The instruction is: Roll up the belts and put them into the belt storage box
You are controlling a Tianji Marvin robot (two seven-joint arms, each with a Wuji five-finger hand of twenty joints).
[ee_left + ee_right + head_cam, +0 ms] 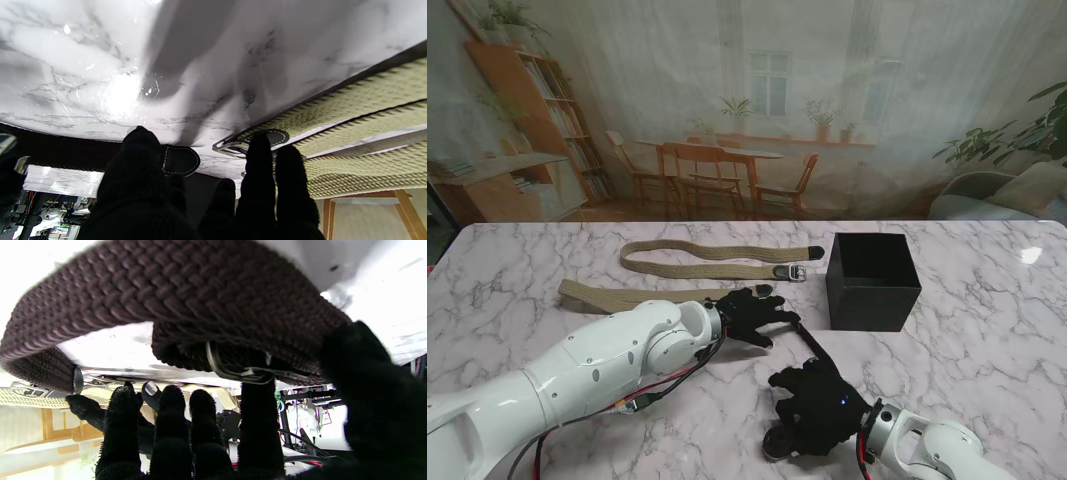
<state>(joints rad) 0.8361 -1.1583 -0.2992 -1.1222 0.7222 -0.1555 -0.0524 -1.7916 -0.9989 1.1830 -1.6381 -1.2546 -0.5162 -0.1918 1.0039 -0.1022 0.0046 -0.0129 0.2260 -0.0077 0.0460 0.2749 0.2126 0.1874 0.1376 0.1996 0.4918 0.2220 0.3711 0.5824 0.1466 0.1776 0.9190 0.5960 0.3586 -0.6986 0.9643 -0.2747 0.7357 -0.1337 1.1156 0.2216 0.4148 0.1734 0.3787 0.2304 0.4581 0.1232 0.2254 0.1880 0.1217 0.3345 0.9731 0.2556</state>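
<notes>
My right hand [819, 408] gripped the dark belt's [186, 296] coil near me, left hand [749, 314] lay open by the tan belts [717, 260], box [872, 281] far right; loose grip & the coil could've unwound.

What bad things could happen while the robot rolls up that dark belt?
1. The dark belt is only loosely curled at the right hand, with a wide gap inside the loop. It might spring open again.
2. The left hand sits over the end of a tan belt, right beside the dark belt's tail. It could drag the wrong belt along.
3. The black box stands farther from me than the roll, so the coil may loosen while being carried over.
</notes>
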